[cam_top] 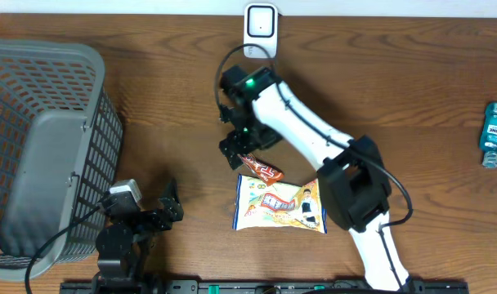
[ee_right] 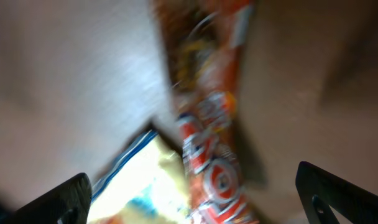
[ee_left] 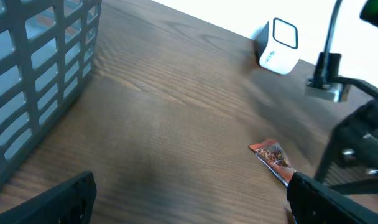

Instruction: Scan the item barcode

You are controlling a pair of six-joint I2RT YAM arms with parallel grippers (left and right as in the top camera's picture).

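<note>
An orange-red snack bar (cam_top: 261,169) lies flat on the wooden table, its lower end against a yellow snack bag (cam_top: 279,206). My right gripper (cam_top: 242,153) hovers just over the bar's upper left end, open. In the right wrist view the bar (ee_right: 207,124) runs blurred between the widely spread fingers (ee_right: 71,196) of my right gripper (ee_right: 192,193), touching neither, with the yellow bag (ee_right: 145,186) beside it. The white barcode scanner (cam_top: 260,31) stands at the table's far edge. My left gripper (cam_top: 173,204) rests open near the front left, and the left wrist view shows the bar (ee_left: 273,158) ahead of it.
A large grey plastic basket (cam_top: 36,139) fills the left side. A blue-green bottle (cam_top: 495,135) lies at the right edge. In the left wrist view the scanner (ee_left: 279,46), the basket wall (ee_left: 33,68) and my left gripper (ee_left: 192,208) show over bare wood.
</note>
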